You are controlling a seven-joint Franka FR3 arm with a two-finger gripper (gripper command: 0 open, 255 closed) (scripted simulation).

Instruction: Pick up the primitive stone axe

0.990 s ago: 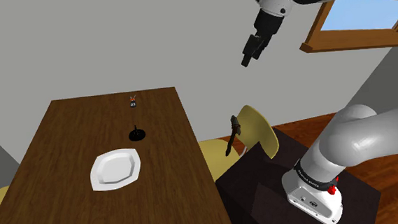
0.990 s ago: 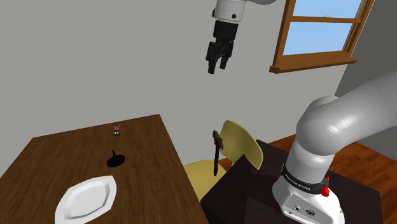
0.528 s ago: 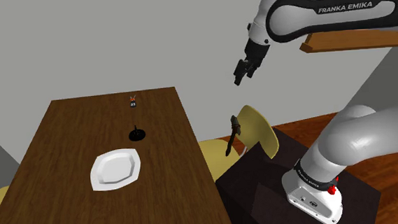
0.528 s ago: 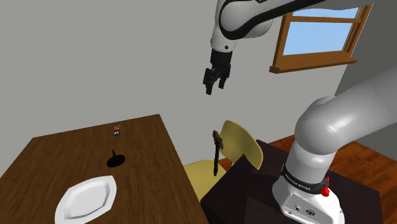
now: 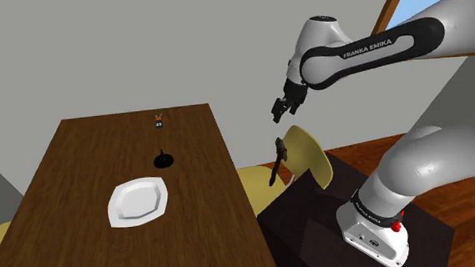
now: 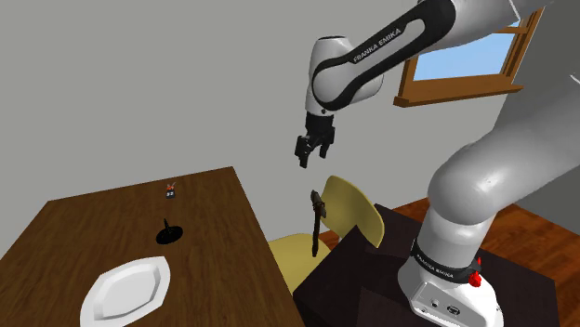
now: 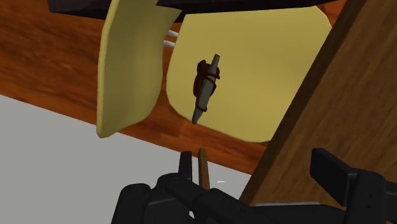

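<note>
While poised above axe (image 5: 277,161), gripper (image 5: 278,114) fingers spread, empty: dark pointed stone head, brown binding, thin handle, upright.

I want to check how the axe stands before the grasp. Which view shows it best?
The second exterior view: the axe shows at full length, head up and handle down, against the yellow chair. The shoulder view shows it likewise, from another side. The wrist view looks down on it, foreshortened.
</note>
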